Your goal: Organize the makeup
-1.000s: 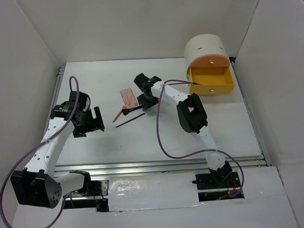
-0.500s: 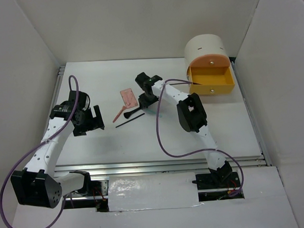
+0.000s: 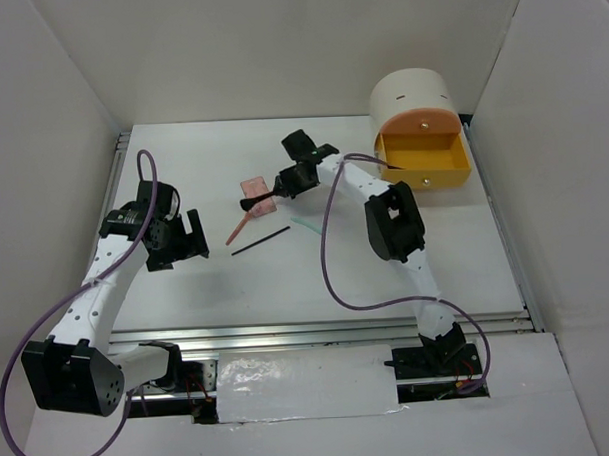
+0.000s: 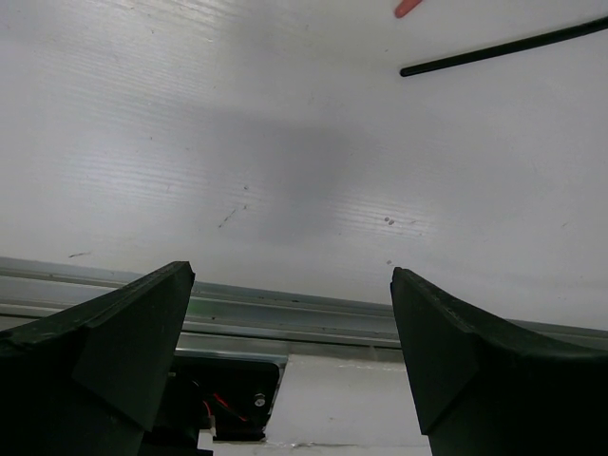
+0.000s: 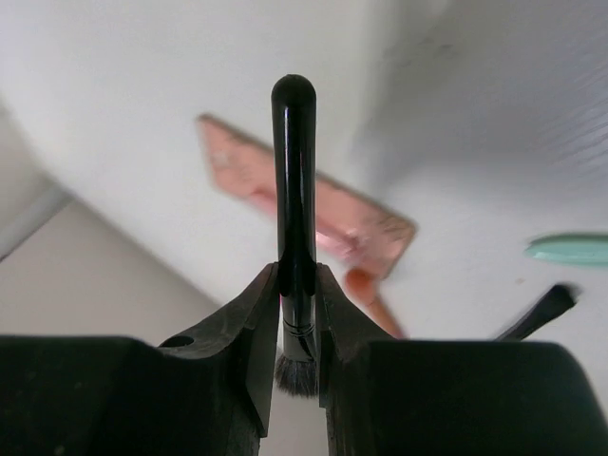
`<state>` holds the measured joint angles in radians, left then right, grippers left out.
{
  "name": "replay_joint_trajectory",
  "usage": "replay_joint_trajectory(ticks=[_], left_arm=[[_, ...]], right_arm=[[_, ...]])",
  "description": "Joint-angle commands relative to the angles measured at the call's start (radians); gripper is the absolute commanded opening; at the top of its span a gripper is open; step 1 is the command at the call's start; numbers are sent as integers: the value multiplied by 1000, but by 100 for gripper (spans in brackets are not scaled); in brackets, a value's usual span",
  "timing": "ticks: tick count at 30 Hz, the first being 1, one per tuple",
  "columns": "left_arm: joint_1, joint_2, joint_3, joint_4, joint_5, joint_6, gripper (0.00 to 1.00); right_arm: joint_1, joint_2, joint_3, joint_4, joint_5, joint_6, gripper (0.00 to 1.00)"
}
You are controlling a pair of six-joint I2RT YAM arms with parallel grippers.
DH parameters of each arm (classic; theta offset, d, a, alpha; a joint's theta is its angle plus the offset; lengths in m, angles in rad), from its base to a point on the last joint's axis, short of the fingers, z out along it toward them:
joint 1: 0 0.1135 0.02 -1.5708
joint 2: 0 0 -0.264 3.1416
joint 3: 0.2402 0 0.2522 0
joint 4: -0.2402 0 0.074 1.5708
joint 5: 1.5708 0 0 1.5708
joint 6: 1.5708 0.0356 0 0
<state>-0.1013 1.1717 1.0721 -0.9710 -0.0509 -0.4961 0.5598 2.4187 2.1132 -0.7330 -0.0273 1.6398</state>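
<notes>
Over the pink palette (image 3: pixel 256 187), left of mid-table, the right fingers (image 5: pixel 255 328) are clamped on a black brush (image 5: pixel 293 171), which looks lifted clear of the table (image 3: pixel 182 152). They pinch it right by the bristles, so nearly the whole handle sticks out ahead of them. The left fingers (image 4: pixel 123 332) are spread as wide as they go, holding nothing, high over bare table on the left side. A red brush (image 3: pixel 236 228), a black pencil (image 3: pixel 261 241) and a mint stick (image 3: pixel 306 226) lie loose on the near side of the palette. I can't find a silver case anywhere. The yellow drawer (image 3: pixel 428 172) stands open at the far right, and I take it the brush is bound for it.

My worry is that grip. With the hold so near one end of a glossy round handle, a quick swing could let the brush pivot or slide out short of the drawer. The long free end could also catch the drawer's wall going in and lever the brush loose. If I dip too low crossing over, I might nudge the mint stick, which lies near that path.
</notes>
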Motion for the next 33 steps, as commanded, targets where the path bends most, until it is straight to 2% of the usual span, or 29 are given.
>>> replay_joint_trajectory(ticks=[1,3,6,11,16,23,33], left_arm=[[5,-7,-6,14,0,25,99],[5,0,12,11,-6,25,99],[5,19,45,8,-15,27,99],[5,57,80,31,41,14,99],[3,89,147,41,98,24,99],[0,123,198,14,111,30,99],[-9,79,129,8,122,1,99]], right_arm=[[-60,-232,-54,194,-55,-27,0],[-90,-352,-130,250,-71,-57,0],[-161,-512,-212,247,-68,-135,0],[-342,-769,-479,239,10,-268,0],[-552,-898,-700,317,-78,-403,0],[-736,-853,-704,345,-218,-512,0],[-816,-774,-685,357,-256,-509,0]])
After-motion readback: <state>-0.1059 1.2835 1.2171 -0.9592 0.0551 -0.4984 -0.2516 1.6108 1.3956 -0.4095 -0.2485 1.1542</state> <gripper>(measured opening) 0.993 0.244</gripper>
